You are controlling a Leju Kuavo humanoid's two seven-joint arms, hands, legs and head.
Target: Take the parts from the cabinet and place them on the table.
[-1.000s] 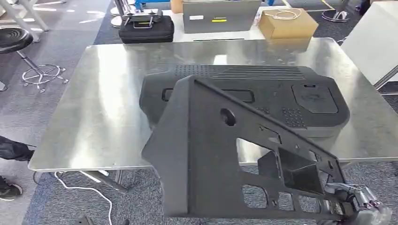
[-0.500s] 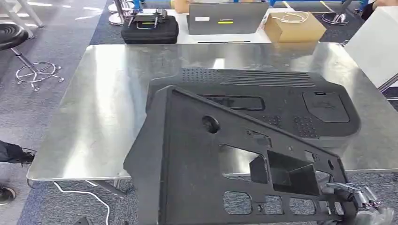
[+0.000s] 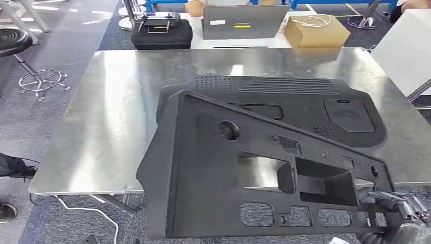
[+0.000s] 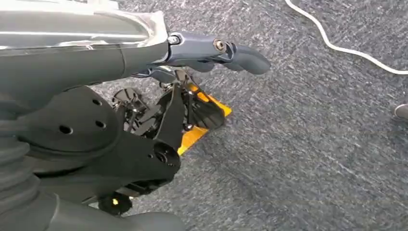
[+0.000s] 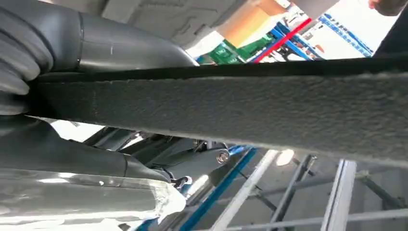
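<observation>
I hold a large black moulded panel (image 3: 203, 173) with cut-outs tilted over the near edge of the steel table (image 3: 112, 117). My right hand (image 3: 401, 213) grips its lower right corner. In the right wrist view the panel's rough edge (image 5: 240, 110) runs between the thumb and the fingers (image 5: 211, 161). A second black panel (image 3: 305, 101) lies flat on the table, partly hidden behind the held one. My left hand (image 4: 192, 82) hangs over the carpet, thumb out, fingers apart, holding nothing.
Behind the table stand a black case (image 3: 161, 31), a grey laptop (image 3: 244, 21) and a cardboard box (image 3: 316, 29). A stool (image 3: 20, 46) is at the far left, a white board (image 3: 406, 46) at the right. A white cable (image 3: 86, 208) lies on the floor.
The held panel has swung left and lies flatter, its top corner lower and its right end raised. The view has also shifted a little, so the table sits lower in the picture.
</observation>
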